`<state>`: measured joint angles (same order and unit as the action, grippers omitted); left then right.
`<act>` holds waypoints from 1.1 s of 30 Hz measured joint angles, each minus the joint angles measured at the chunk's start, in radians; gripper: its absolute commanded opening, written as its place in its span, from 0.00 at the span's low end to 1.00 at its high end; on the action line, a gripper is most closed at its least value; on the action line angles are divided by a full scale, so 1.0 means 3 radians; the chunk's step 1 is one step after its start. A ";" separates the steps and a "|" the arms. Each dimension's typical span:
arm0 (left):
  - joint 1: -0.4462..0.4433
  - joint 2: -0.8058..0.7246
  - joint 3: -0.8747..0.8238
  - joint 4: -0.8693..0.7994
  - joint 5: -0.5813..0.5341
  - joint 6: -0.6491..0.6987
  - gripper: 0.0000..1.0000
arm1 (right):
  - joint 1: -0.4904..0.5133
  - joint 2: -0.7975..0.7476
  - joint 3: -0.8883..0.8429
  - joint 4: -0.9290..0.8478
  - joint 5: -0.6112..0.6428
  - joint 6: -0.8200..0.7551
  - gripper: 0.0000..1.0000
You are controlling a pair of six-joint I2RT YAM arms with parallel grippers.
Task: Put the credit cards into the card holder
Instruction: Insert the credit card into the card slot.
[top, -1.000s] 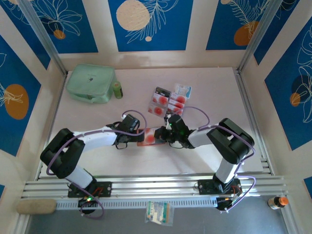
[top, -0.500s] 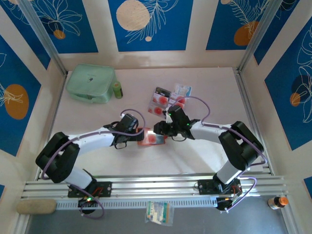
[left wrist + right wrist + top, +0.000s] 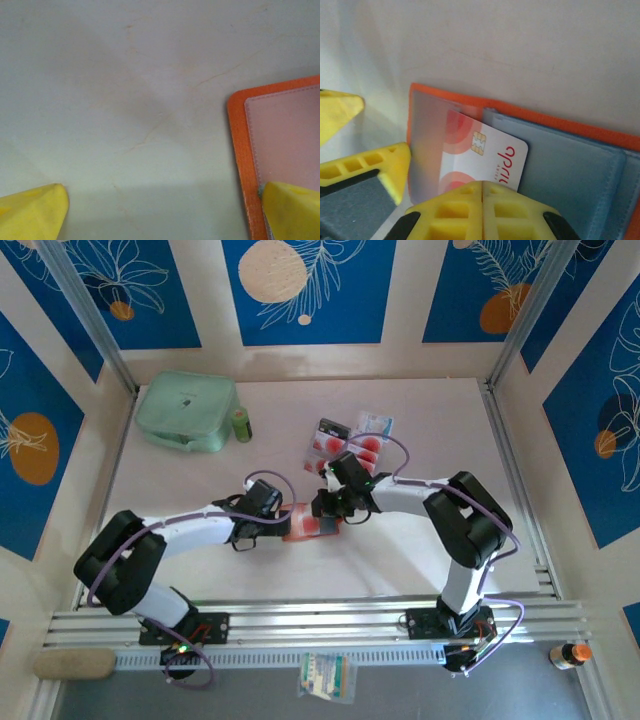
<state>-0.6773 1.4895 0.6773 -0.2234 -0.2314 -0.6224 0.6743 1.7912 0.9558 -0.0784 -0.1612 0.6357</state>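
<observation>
In the overhead view my two arms meet a little below the centre of the table (image 3: 430, 430). The card holder (image 3: 312, 526) lies open and flat there, bright orange. My left gripper (image 3: 283, 523) reaches it from the left and my right gripper (image 3: 323, 506) from the upper right.

In my left wrist view my left gripper (image 3: 162, 212) is released, its jaws spread wide. One yellow fingertip (image 3: 32, 212) sits at the lower left over bare table. The other sits at the lower right on the corner of the card holder (image 3: 239, 150), whose orange border frames a pale pink panel (image 3: 287, 135).

In my right wrist view my right gripper (image 3: 482, 186) is clenched, its two yellow fingers pressed together at bottom centre with nothing visible between them. Just above them a credit card (image 3: 490, 152) lies face up on the card holder (image 3: 440, 96). Its left part is under a clear pocket (image 3: 427, 145) and its chip end is uncovered. Its lower edge is hidden behind my fingertips, so I cannot tell whether they touch it. A blue-grey pocket (image 3: 565, 165) lies just right of it.

The loose credit cards (image 3: 335, 445) cluster above the holder, near but apart. A mint-green pouch (image 3: 186, 412) sits at the upper left with a small green bottle (image 3: 241, 424) just beside it.
</observation>
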 measured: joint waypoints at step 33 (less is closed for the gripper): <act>0.0004 -0.0181 0.0008 -0.0277 -0.0169 -0.0117 1.00 | 0.0150 0.0050 0.0384 -0.0254 -0.0048 0.0036 0.00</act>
<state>-0.6762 1.4353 0.6796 -0.3065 -0.2821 -0.6575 0.7193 1.8061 1.0710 -0.1547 -0.1757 0.6464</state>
